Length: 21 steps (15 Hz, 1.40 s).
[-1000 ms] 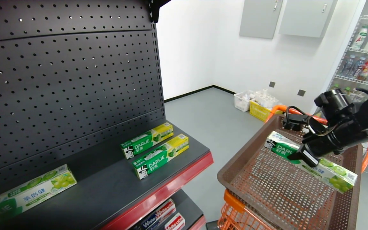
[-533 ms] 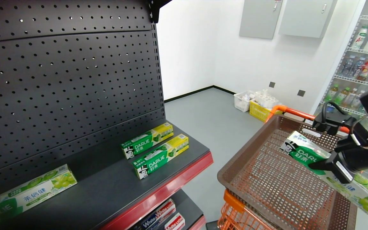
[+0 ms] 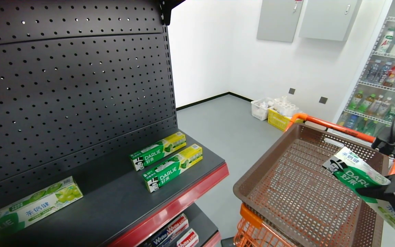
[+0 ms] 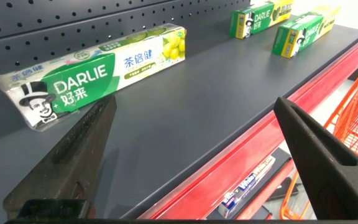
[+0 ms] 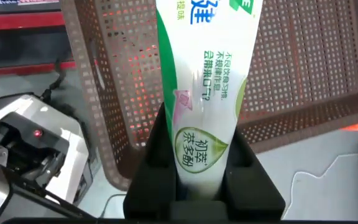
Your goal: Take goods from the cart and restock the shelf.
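Head view: your right end effector (image 3: 394,197) is clamped on a long pack (image 3: 353,171). It holds the pack tilted above the cart (image 3: 252,178), well apart from the shelf (image 3: 115,202).

Left wrist view: your left end effector (image 4: 194,106) hangs over the shelf with its fingers apart, near a shelved pack (image 4: 98,78).

Right wrist view: the fingers (image 5: 157,155) pinch the pack's broad faces. The pack looks light, with a glossy wrap that is probably slippery and crushable. Hold it gently near mid-length so the ends don't swing.

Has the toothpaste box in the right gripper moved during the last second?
Yes. The toothpaste box shifted rightward across the cart basket, away from the shelf.
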{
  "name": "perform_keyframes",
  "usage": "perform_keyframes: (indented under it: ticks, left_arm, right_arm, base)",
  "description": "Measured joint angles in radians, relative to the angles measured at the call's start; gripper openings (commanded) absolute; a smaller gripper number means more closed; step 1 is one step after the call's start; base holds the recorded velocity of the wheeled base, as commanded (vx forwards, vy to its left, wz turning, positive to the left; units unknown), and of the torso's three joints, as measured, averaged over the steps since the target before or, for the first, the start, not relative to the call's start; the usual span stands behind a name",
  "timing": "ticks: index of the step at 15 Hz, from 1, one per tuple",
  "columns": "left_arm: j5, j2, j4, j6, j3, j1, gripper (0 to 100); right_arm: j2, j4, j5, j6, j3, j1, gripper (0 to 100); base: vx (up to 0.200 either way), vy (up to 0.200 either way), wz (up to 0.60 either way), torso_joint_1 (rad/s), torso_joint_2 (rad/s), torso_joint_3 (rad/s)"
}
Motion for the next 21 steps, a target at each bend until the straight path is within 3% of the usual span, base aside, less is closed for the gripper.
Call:
perform_keyframes:
  ticks: [18, 21]
  left_arm:
    - [0.0, 0.0, 0.0, 0.0, 0.0, 0.0, 100]
    - [0.001, 0.0, 0.0, 0.0, 0.0, 0.0, 100]
  right_arm:
    - [-0.08, -0.046, -0.002, 0.009, 0.068, 0.011, 0]
    - [-0.077, -0.053, 0.006, 0.027, 0.073, 0.001, 0]
  base:
    - [0.0, 0.0, 0.6, 0.002, 0.0, 0.002]
    - [0.0, 0.0, 0.0, 0.0, 0.0, 0.0]
